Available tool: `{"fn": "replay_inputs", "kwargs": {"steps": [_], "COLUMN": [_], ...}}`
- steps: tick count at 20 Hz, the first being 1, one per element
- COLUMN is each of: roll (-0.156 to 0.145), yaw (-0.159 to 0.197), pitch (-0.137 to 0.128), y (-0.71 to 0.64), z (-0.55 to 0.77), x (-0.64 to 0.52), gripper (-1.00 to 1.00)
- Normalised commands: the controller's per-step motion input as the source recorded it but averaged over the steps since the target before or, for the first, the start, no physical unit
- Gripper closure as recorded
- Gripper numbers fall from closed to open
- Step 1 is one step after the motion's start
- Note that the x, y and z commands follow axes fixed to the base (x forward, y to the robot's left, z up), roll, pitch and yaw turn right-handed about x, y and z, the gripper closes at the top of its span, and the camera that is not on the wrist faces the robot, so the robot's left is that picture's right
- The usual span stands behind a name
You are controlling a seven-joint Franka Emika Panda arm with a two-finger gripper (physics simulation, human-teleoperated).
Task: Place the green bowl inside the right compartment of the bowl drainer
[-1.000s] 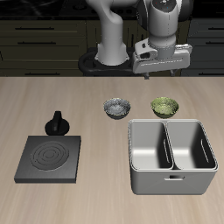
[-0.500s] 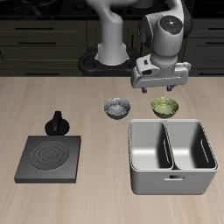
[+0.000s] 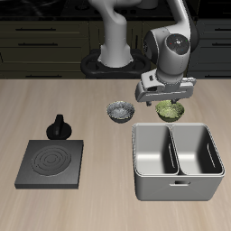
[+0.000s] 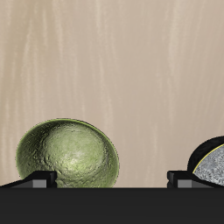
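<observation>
The green bowl (image 3: 170, 111) sits upright on the table just behind the bowl drainer (image 3: 178, 186), a grey two-well bin with a slot handle on its front. Both wells hold nothing, the right compartment (image 3: 198, 150) included. My gripper (image 3: 167, 99) hangs low over the green bowl, open, with one finger over it and the other off to its left and nothing between them. In the wrist view the green bowl (image 4: 68, 156) shows its mottled inside, close to one fingertip (image 4: 37, 178), and the gripper (image 4: 112, 178) stands wide apart.
A dark grey-blue speckled bowl (image 3: 121, 111) sits beside the green one and shows in the wrist view as the speckled bowl (image 4: 213, 164). A flat black stove plate (image 3: 51, 163) lies nearer the front, with a small black knob (image 3: 60, 127) behind it.
The gripper has come down and forward from high above the table's back to just over the green bowl. The bowls and the drainer have not moved.
</observation>
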Motion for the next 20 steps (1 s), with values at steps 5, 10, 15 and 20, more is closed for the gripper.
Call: {"fn": "replay_inputs", "kwargs": {"steps": [5, 10, 15, 20], "roll": [0.007, -0.009, 0.021, 0.070], "yaw": [-0.004, 0.024, 0.024, -0.030], "pitch": [0.068, 0.015, -0.012, 0.033], "y": [-0.04, -0.04, 0.08, 0.10], "z": [-0.35, -0.36, -0.34, -0.28], "x": [-0.03, -0.06, -0.19, -0.17], "gripper": [-1.00, -1.00, -1.00, 1.00]}}
